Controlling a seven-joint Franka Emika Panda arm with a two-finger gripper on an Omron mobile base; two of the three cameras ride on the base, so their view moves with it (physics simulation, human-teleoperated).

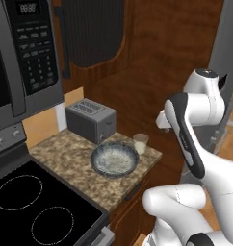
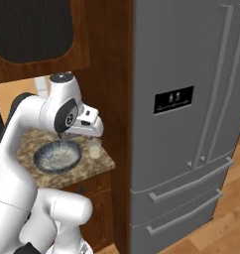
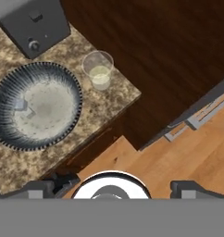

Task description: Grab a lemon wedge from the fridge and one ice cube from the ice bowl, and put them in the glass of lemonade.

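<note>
— Above the surface's corner, what is the end effector [image 3: 113,189] doing?

— Its fingers stand wide apart with nothing between them, looking down from the hand view.

— And the glass of lemonade [image 3: 99,69]?

— At about 12 o'clock from it, near the surface [image 3: 111,99] edge, just beside the ice bowl [image 3: 36,106], which sits at 11 o'clock. A toaster [image 1: 91,120] stands behind the bowl.

— The fridge [image 2: 191,119]?

— Doors closed, at 3 o'clock in the right base view.

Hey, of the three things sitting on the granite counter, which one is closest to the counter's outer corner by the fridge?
The glass of lemonade, the small translucent tumbler. The ice bowl sits farther in beside it; the toaster stands at the back.
</note>
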